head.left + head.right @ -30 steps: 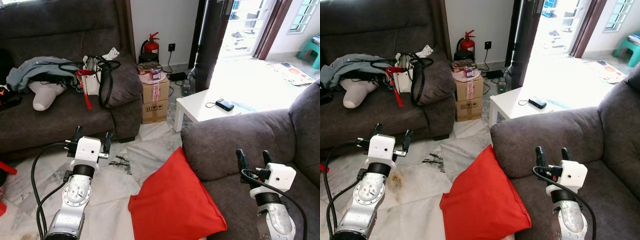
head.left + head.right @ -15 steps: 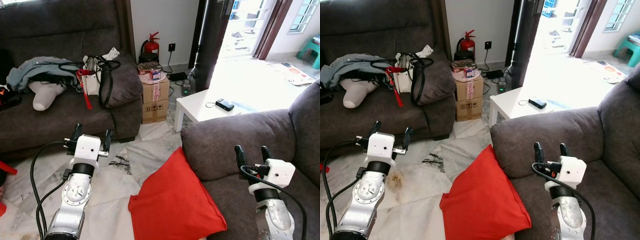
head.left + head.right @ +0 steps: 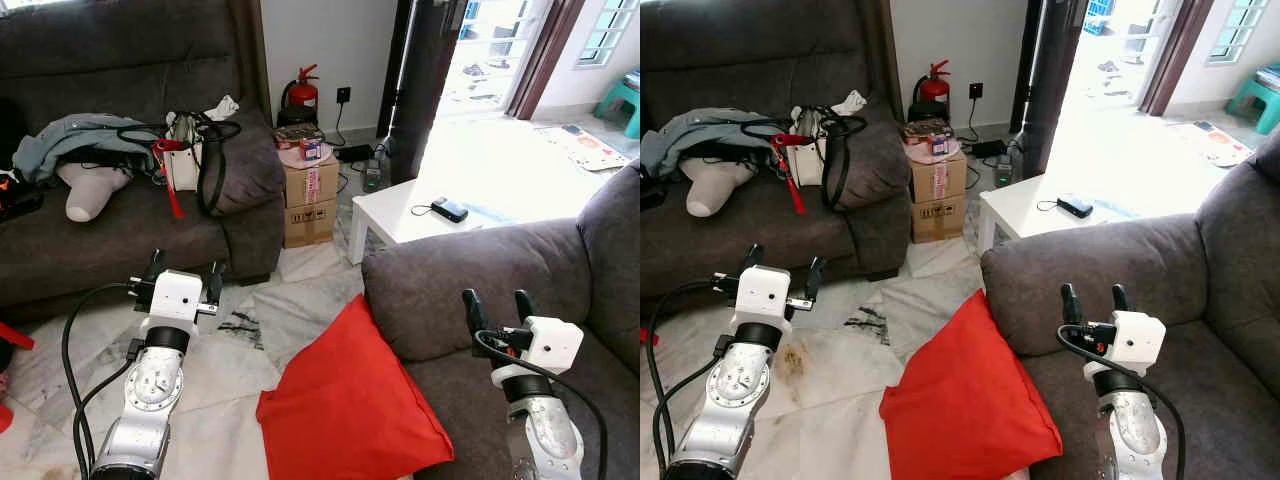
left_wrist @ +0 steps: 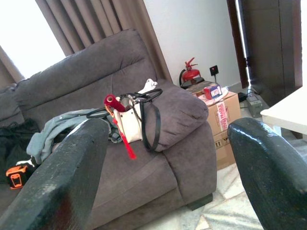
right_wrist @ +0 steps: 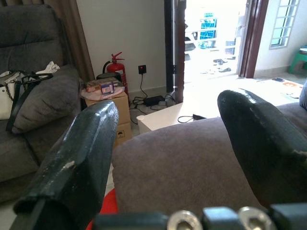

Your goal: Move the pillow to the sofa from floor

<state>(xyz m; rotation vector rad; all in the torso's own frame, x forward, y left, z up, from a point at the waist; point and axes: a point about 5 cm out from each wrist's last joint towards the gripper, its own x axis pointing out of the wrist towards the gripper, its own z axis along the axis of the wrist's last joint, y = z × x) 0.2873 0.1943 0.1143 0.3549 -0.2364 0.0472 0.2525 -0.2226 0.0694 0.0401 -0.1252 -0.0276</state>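
Observation:
A red pillow (image 3: 350,400) leans on the marble floor against the front of the grey sofa (image 3: 470,280) on my right. My right gripper (image 3: 495,305) is open above that sofa's seat, beside the armrest, a little to the right of the pillow and apart from it. My left gripper (image 3: 183,270) is open over the floor to the left of the pillow, empty. In the right wrist view the sofa armrest (image 5: 192,163) lies between the fingers (image 5: 81,158), with a sliver of red pillow (image 5: 103,213) below.
A second dark sofa (image 3: 120,230) at the left holds clothes and a white bag (image 3: 190,150). Stacked cardboard boxes (image 3: 310,200) and a red fire extinguisher (image 3: 302,92) stand by the wall. A white low table (image 3: 410,215) with a phone sits near the open door.
My right gripper has drifted slightly left and up toward the armrest. The left arm has barely moved and the pillow lies as before.

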